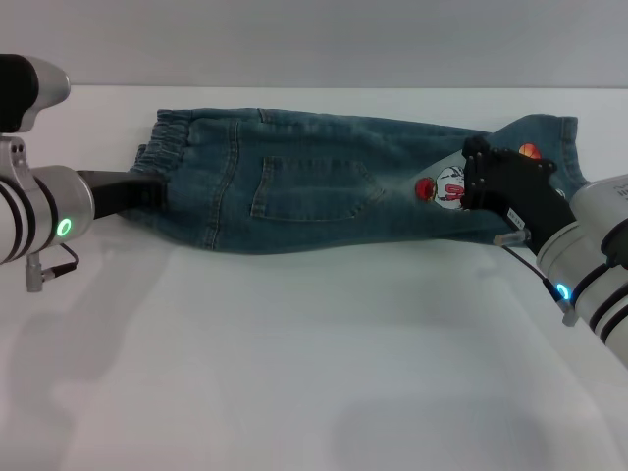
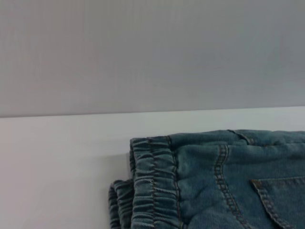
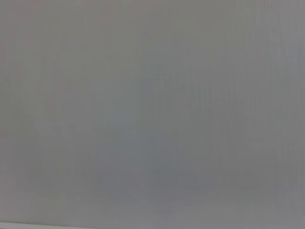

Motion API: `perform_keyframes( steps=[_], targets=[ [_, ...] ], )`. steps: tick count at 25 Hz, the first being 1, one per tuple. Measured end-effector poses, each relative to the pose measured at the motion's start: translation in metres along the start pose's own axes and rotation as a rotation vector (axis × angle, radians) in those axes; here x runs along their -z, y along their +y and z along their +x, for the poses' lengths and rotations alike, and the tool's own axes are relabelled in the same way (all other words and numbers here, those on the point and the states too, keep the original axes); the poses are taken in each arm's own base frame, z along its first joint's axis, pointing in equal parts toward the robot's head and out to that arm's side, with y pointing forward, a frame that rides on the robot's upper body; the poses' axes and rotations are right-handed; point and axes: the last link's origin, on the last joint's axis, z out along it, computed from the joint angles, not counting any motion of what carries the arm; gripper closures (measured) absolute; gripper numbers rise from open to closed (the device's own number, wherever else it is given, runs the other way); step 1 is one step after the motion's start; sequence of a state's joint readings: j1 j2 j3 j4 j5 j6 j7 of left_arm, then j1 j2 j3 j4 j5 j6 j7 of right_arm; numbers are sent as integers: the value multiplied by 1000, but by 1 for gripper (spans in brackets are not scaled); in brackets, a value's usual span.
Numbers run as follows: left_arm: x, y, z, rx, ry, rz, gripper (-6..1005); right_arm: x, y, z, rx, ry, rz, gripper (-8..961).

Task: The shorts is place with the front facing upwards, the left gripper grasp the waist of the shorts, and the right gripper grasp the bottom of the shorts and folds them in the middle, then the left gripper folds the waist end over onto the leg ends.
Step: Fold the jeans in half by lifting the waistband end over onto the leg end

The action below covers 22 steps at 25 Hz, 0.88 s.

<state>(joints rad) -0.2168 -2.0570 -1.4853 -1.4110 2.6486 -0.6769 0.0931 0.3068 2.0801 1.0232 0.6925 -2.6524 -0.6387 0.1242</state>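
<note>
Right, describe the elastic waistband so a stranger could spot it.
On the white table lie folded denim shorts. Follow them toward the left gripper: the waistband is that puckered, gathered end, unlike the flat end beside the right gripper.

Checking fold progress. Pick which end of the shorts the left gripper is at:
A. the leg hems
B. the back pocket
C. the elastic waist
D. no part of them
C: in the head view the left gripper reaches the shorts' gathered elastic waist.
</note>
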Motion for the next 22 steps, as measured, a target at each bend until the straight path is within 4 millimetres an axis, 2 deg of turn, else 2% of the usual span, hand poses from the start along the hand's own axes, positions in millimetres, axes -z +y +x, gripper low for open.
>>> perform_keyframes(
  steps=[4, 9, 14, 22],
  targets=[
    [-2, -1, 0, -1, -5, 2, 1001, 0, 1, 1, 1, 3, -5, 955],
    [-5, -13, 6, 16, 15, 36, 982, 1, 2, 2, 4, 8, -9, 955],
    [-16, -16, 5, 11, -8, 43, 963, 1, 2, 3, 2, 10, -7, 955],
    [-23, -17, 6, -7, -20, 56, 595, 2, 1, 4, 1, 12, -4, 955]
  ],
)
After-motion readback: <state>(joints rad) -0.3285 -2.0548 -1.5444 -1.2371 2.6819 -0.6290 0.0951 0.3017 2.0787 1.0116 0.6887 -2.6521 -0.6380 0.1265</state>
